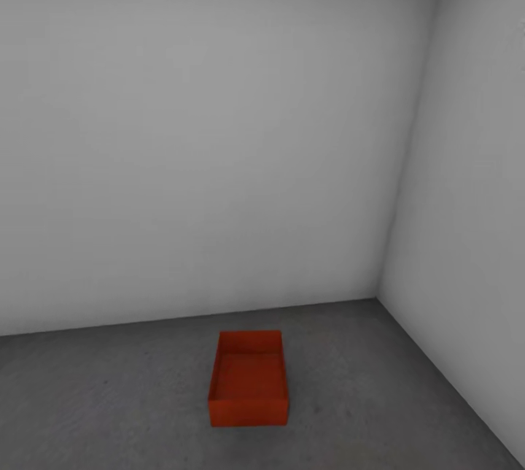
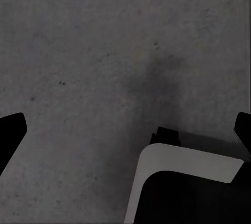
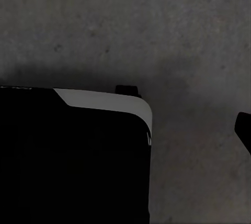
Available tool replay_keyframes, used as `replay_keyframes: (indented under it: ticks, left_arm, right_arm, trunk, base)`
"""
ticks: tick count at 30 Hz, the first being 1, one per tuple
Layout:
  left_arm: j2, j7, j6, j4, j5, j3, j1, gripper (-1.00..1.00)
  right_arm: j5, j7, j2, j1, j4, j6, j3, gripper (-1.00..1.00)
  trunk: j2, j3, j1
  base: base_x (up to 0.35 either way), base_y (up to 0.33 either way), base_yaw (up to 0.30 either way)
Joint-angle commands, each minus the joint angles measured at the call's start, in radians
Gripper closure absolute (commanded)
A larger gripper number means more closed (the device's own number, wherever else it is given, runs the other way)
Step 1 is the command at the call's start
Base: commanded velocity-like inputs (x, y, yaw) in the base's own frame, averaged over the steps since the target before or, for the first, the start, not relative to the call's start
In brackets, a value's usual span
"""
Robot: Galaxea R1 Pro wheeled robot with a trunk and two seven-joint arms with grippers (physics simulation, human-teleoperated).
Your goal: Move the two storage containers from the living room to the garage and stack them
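One open-topped orange-red rectangular storage container (image 1: pixel 248 380) is sitting at lower centre on the dark grey concrete floor (image 1: pixel 109 404); left hand (image 2: pixel 125 130) fingers are spread apart, right hand's state unclear.

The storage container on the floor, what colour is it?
Plain orange-red, no marks: the storage container shows best in the head view, on the dark grey floor.

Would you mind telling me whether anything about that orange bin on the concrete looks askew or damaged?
Nothing stands out: the storage container sits upright and empty on the floor near the corner, with no visible damage.
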Motion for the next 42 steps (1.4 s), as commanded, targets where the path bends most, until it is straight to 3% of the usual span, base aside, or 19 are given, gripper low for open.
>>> replay_keyframes:
  ticks: [1, 7, 26, 42]
  left_arm:
    - [0.000, 0.002, -0.003, -0.002, 0.009, -0.009, -0.001, -1.00]
    - [-0.007, 0.002, -0.002, -0.035, 0.012, -0.004, -0.001, -1.00]
    - [-0.026, 0.002, -0.002, -0.022, 0.019, 0.000, -0.001, -1.00]
    - [-0.038, -0.004, 0.001, 0.028, 0.022, 0.000, -0.001, -1.00]
  right_arm:
    - [0.000, -0.005, 0.000, -0.001, 0.003, -0.005, 0.008, -1.00]
    - [0.000, -0.005, 0.000, -0.001, 0.003, -0.004, 0.008, -1.00]
    - [0.000, -0.006, 0.000, -0.001, 0.002, -0.004, 0.008, -1.00]
    - [0.015, -0.010, 0.001, -0.001, 0.002, -0.002, 0.013, -1.00]
  trunk:
    - [-0.001, 0.000, 0.000]
    - [-0.001, 0.010, 0.000]
    - [-0.001, 0.039, 0.000]
    - [-0.001, 0.044, 0.000]
  base:
    - [0.000, 0.000, 0.000]
    - [0.000, 0.000, 0.000]
    - [0.000, 0.000, 0.000]
    - [0.000, 0.000, 0.000]
